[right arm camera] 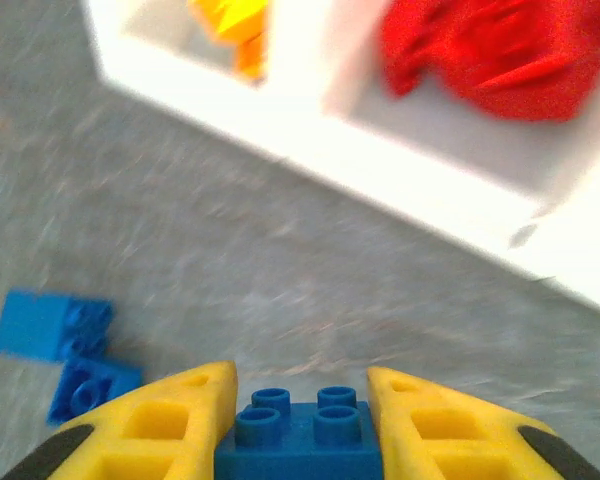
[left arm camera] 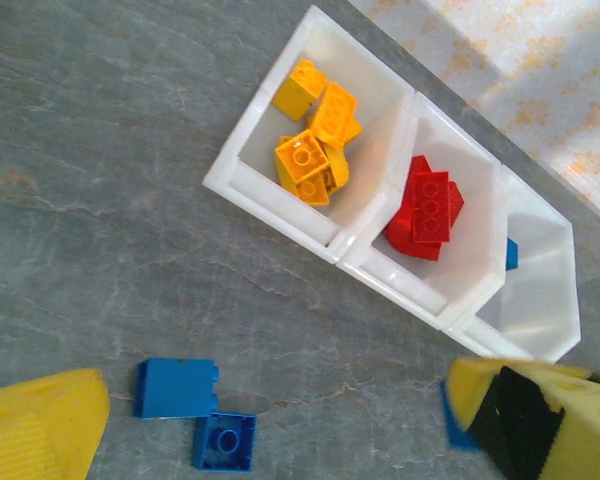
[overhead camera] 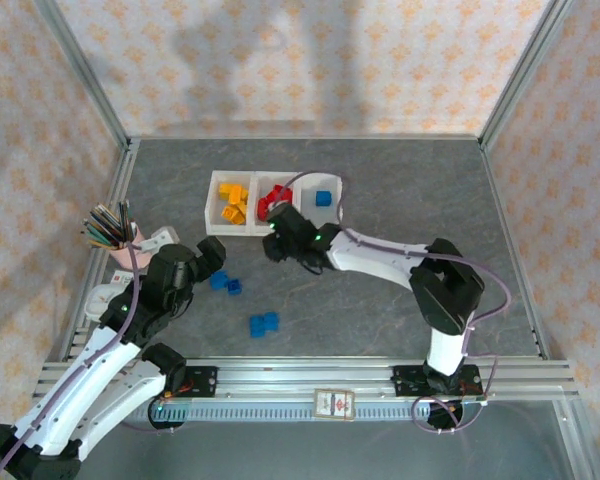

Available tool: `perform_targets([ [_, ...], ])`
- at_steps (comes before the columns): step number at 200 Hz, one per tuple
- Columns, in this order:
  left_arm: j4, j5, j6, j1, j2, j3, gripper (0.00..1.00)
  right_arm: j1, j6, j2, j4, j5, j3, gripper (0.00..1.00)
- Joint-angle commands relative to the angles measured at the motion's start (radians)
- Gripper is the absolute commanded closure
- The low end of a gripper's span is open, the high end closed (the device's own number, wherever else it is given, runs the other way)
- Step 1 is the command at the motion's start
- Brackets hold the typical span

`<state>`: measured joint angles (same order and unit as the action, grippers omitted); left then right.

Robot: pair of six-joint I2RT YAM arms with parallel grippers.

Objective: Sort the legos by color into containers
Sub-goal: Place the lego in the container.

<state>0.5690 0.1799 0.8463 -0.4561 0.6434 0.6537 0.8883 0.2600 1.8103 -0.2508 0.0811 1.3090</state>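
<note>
The containers [overhead camera: 209, 205] form a white row at the back centre. Yellow-orange legos [overhead camera: 234, 203] lie in the left compartment, red legos [overhead camera: 273, 200] in the middle one, and one blue lego [overhead camera: 323, 198] in the right one. My right gripper [overhead camera: 277, 242] hovers just in front of the row, shut on a blue lego [right arm camera: 300, 432] that sits studs-up between its yellow fingers [right arm camera: 170, 425]. My left gripper [left arm camera: 280, 400] is open over the table, with two loose blue legos [left arm camera: 176, 387] between its fingers and nearer the left one. A blue pair [overhead camera: 264, 324] lies nearer the front.
A pink cup of pencils [overhead camera: 110, 228] stands at the left edge beside the left arm. Metal frame rails border the grey table on all sides. The containers' white front wall [right arm camera: 400, 170] runs close ahead of the right gripper [right arm camera: 300, 380].
</note>
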Motion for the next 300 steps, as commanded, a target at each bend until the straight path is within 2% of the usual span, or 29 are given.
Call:
perform_targets([
  [1, -0.1, -0.066, -0.046, 0.006, 0.033, 0.024, 0.0, -0.1, 0.039, -0.037, -0.057, -0.061, 0.039, 0.71],
  [29, -0.18, -0.122, -0.077, 0.006, 0.092, 0.025, 0.0, -0.21, 0.043, 0.006, -0.062, -0.065, 0.112, 0.71],
  [66, -0.241, -0.138, -0.126, 0.006, 0.177, 0.058, 0.0, -0.279, 0.039, 0.114, -0.055, -0.119, 0.227, 0.71],
  [97, -0.325, -0.167, -0.129, 0.006, 0.226, 0.053, 0.0, -0.315, 0.039, 0.222, -0.049, -0.114, 0.326, 0.71],
  [152, -0.356, -0.143, -0.139, 0.007, 0.275, 0.059, 0.0, -0.328, 0.015, 0.362, -0.058, -0.096, 0.455, 0.71],
  [170, -0.352, -0.145, -0.146, 0.007, 0.281, 0.064, 0.0, -0.33, -0.001, 0.383, -0.071, -0.087, 0.485, 0.63],
  [237, -0.321, -0.125, -0.156, 0.009, 0.251, 0.067, 0.0, -0.33, -0.013, 0.307, -0.095, -0.081, 0.477, 0.52],
  [261, -0.305, -0.121, -0.149, 0.008, 0.225, 0.067, 0.0, -0.325, 0.0, 0.228, -0.07, -0.049, 0.399, 0.52],
  [300, -0.238, -0.094, -0.129, 0.008, 0.152, 0.049, 0.01, -0.277, 0.021, 0.098, -0.042, -0.068, 0.228, 0.51],
])
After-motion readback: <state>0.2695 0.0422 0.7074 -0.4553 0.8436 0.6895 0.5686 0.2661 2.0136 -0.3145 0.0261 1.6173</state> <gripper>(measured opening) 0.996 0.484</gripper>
